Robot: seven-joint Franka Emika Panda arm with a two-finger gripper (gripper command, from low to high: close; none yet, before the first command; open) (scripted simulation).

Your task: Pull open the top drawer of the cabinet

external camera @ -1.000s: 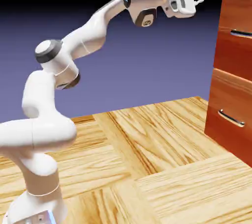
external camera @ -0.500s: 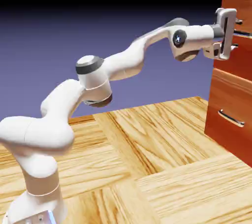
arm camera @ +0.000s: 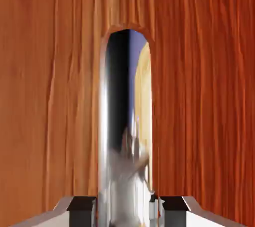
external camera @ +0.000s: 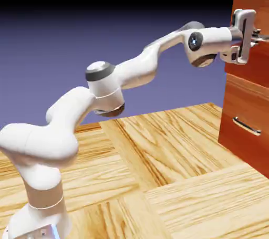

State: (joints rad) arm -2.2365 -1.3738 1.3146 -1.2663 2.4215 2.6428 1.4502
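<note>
We see the cabinet (external camera: 251, 70) standing at the right edge of the parquet floor (external camera: 157, 180), and the top drawer (external camera: 252, 33) is its uppermost front, high up at that edge. The gripper (external camera: 256, 35) is pressed up to this drawer front at the end of the outstretched white arm (external camera: 131, 72). In the hand view the silver bar handle (arm camera: 124, 136) runs between the two grey fingertips (arm camera: 82, 205) — one on either side of it, close beside the bar, with red-brown wood filling everything around. Whether the pads actually clamp the handle we cannot tell. A second drawer front (external camera: 247, 112) sits below, with its own handle — untouched.
</note>
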